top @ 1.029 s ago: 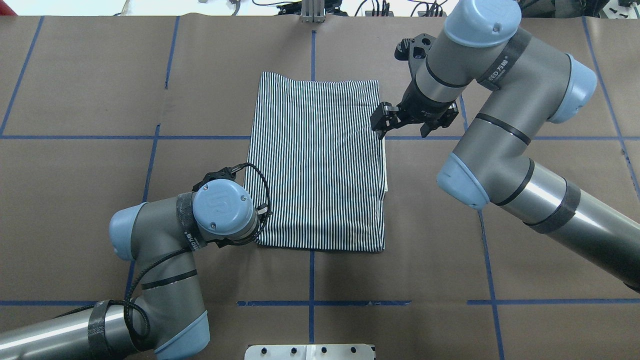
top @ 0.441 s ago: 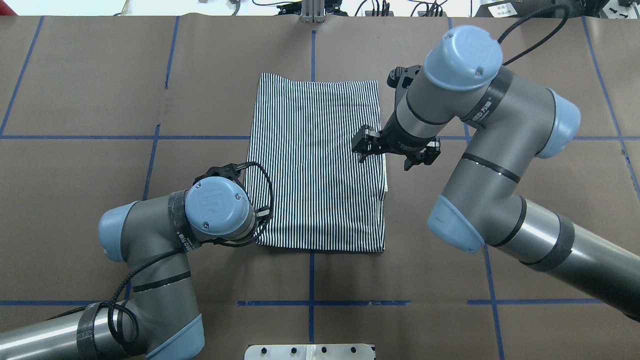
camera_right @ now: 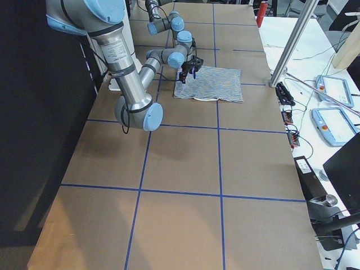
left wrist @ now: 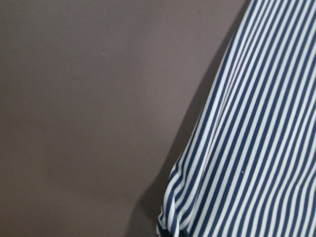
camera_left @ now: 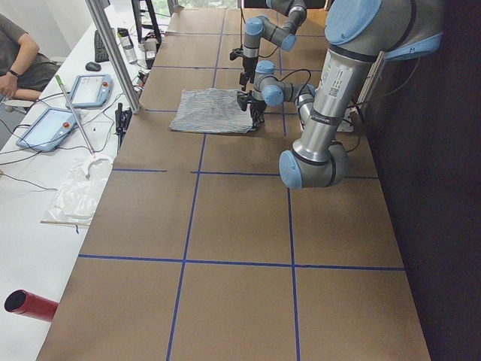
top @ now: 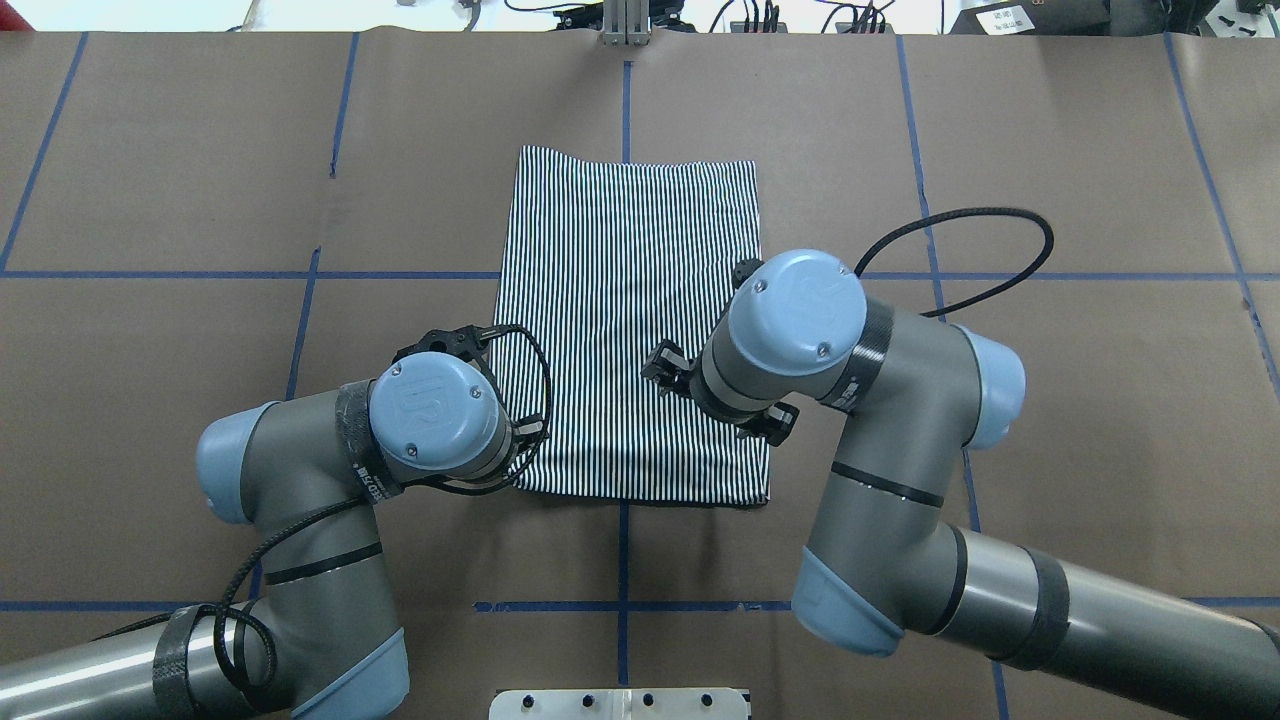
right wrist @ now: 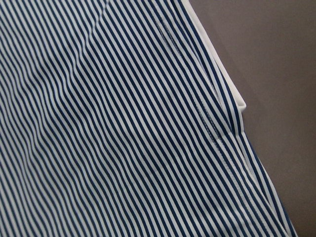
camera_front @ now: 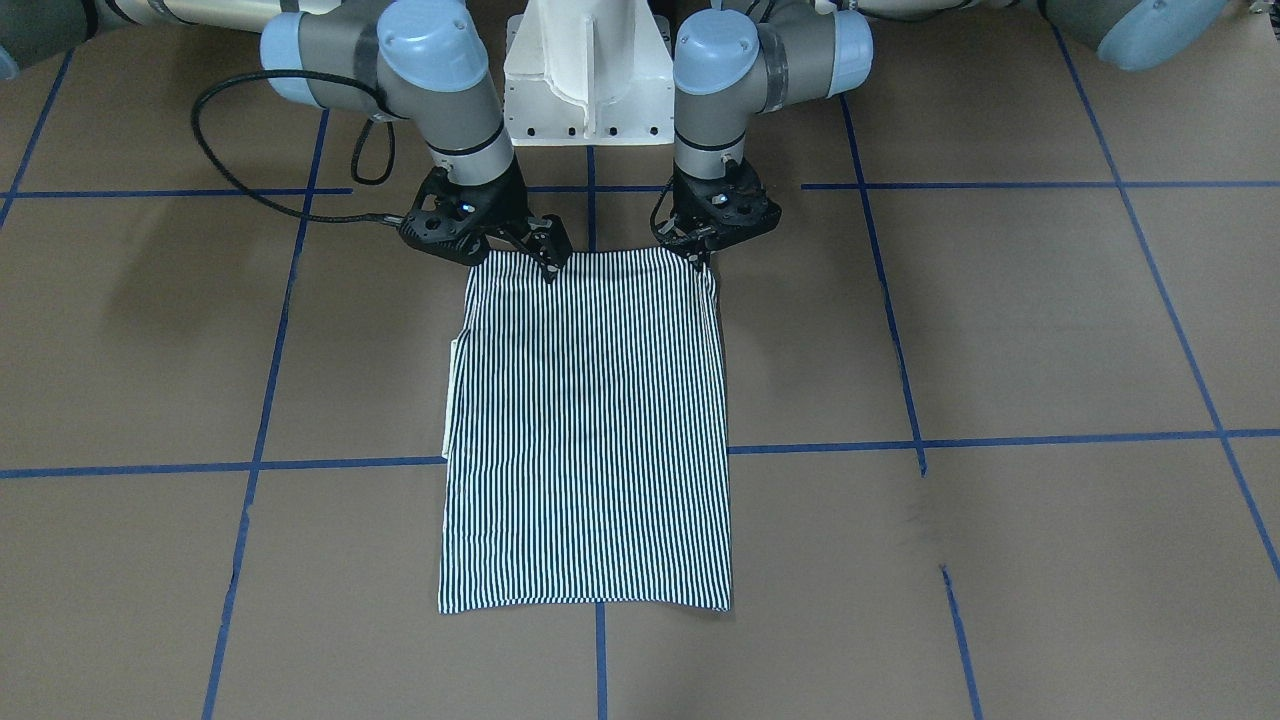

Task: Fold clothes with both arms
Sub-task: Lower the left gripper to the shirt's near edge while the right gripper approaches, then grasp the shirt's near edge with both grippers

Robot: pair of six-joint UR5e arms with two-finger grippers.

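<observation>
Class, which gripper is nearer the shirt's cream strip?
Right. The right gripper is near the cream strip; the left gripper is across the shirt, at its other edge.

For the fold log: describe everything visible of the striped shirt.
The striped shirt is navy-and-white fabric, folded into a tall rectangle, flat on the brown table. A cream edge peeks out along the robot's right side. The left end effector sits at one robot-side corner, where the cloth bunches; the open right end effector is at the other.
</observation>
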